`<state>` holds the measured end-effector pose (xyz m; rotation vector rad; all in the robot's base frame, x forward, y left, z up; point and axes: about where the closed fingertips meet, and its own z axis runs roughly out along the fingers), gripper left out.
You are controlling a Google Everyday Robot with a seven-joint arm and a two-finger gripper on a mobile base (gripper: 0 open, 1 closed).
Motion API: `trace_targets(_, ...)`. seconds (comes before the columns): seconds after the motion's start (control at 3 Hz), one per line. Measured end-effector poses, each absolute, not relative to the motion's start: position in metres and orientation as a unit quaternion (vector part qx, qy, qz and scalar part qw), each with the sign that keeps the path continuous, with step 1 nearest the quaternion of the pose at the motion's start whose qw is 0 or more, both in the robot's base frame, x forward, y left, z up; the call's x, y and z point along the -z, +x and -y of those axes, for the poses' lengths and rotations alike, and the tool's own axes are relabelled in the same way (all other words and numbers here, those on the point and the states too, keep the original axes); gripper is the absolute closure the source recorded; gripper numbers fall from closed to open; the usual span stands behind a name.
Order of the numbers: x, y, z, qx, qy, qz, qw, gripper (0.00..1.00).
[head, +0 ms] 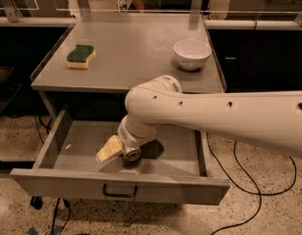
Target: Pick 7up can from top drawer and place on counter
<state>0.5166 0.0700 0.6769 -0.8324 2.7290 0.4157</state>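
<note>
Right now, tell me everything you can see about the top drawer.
The top drawer is a wide, shallow grey metal tray, pulled out open below the counter. Its flat front panel carries a small dark handle. The gripper reaches down inside it, near the middle of the floor, casting a shadow there.

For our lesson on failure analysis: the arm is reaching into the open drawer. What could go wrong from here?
1. The end effector sits low in the top drawer. The 7up can is mostly hidden under the wrist, so the grasp still to come could be poor and the can might slip on lifting.
2. On the way out, the bulky arm could strike the edge of the counter just above.
3. A careless placement might knock the white bowl.
</note>
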Motion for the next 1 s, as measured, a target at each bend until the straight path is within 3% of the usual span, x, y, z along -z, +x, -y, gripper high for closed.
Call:
trace_targets(0.67, -0.652, 0.547, -0.086, -0.137, -0.278, -0.942, 0.124, 0.0)
trace_targets(1.0, -0.641, 0.565, -0.072, -0.122, -0.26, -0.95, 0.126, 0.0)
